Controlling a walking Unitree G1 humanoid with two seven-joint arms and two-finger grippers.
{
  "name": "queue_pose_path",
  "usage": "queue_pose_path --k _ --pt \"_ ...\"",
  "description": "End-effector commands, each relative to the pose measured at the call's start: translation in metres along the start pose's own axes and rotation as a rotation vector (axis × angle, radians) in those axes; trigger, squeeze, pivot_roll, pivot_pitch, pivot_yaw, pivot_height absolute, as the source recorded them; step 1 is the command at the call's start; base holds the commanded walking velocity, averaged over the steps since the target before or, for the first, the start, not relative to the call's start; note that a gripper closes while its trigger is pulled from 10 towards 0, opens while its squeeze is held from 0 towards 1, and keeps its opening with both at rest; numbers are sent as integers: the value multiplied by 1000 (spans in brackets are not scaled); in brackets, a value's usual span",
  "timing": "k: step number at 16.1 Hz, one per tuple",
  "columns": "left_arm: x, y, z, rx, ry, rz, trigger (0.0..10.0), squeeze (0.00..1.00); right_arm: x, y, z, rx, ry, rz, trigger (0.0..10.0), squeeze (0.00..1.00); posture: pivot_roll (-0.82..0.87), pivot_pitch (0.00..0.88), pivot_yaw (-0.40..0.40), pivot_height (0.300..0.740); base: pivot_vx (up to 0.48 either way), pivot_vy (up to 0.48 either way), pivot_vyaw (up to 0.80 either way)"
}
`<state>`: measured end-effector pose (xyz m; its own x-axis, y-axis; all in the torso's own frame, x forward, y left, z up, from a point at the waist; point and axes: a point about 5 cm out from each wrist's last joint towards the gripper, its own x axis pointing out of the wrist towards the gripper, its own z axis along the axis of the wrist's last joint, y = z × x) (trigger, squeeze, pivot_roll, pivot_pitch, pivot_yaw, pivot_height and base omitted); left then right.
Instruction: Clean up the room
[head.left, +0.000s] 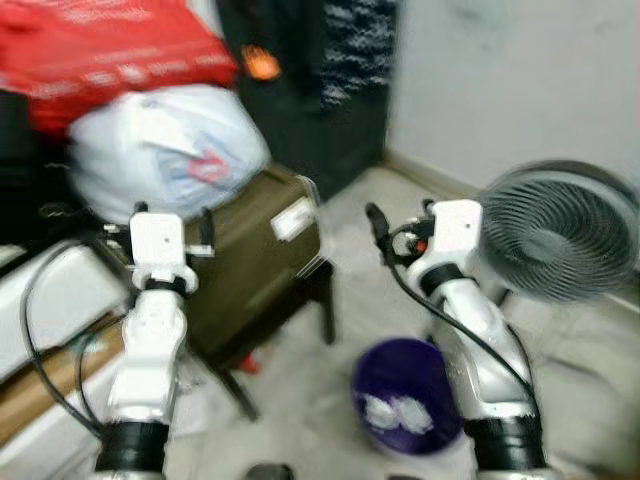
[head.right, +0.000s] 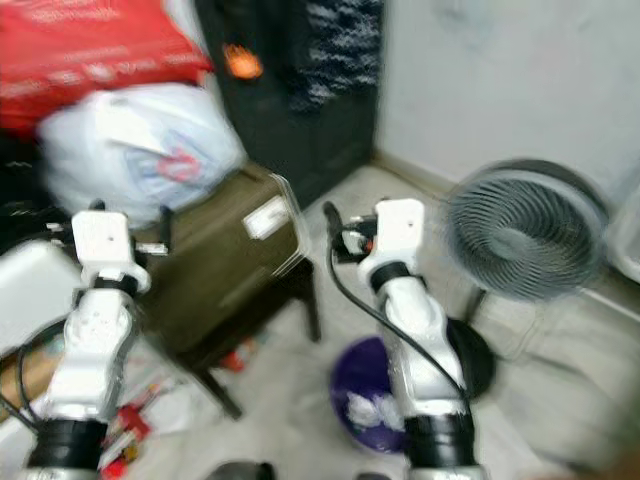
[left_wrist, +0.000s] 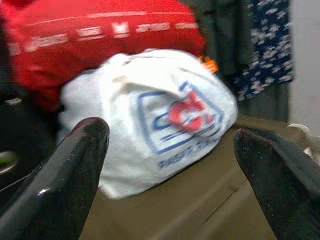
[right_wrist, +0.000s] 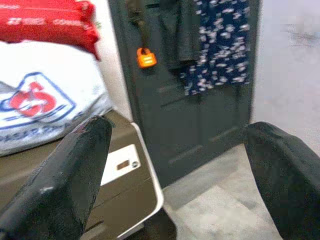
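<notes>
Olive-brown suitcase (head.left: 255, 265) sits on a dark low table (head.left: 300, 310) at our 11 o'clock, with a white plastic bag (head.left: 165, 150) printed red and blue on top of it and a red bag (head.left: 110, 45) stacked above that. Head views are motion-blurred.

Our left gripper (left_wrist: 170, 165) is spread wide, fingers (left_wrist: 65, 175) far apart, holding nothing and touching nothing; it hangs in front of the white bag and suitcase top. In the head view it's raised at 10 o'clock, just beside the suitcase's near edge.

Our right gripper (right_wrist: 175, 175) is also wide apart and empty, aimed at the dark door (right_wrist: 200, 100) with an orange padlock (right_wrist: 145, 57) and a blue patterned cloth (right_wrist: 222, 42) hanging on it, at 12 o'clock. Suitcase corner with its white label (right_wrist: 120, 164) shows next to one finger.

On the floor (head.left: 370, 215): purple bucket (head.left: 405, 395) with white scraps inside, near 6 o'clock, just beside our right arm. Grey round fan (head.left: 560, 230) stands at 2 o'clock, by the pale wall. Some red and white litter (head.right: 130, 425) lies on the floor at 8 o'clock, under the table's near side.
</notes>
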<state>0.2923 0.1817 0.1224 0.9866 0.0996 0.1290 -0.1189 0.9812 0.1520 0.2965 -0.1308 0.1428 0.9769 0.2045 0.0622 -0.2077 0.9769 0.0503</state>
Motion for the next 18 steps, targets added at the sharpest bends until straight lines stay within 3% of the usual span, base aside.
queue_pose_path --k 1,8,18 --pt "1 3 1 4 -4 21 10000 0 2 0 4 1 -13 0 10000 0 -150 0 63 740 0 0 800" --pt "2 4 0 9 -1 49 10000 0 5 0 5 -2 -18 9 10000 0 -154 0 56 740 0 0 800" --pt "-5 20 -20 7 110 112 10000 0 4 -1 2 -11 -7 13 10000 0 -148 0 44 740 0 0 800"
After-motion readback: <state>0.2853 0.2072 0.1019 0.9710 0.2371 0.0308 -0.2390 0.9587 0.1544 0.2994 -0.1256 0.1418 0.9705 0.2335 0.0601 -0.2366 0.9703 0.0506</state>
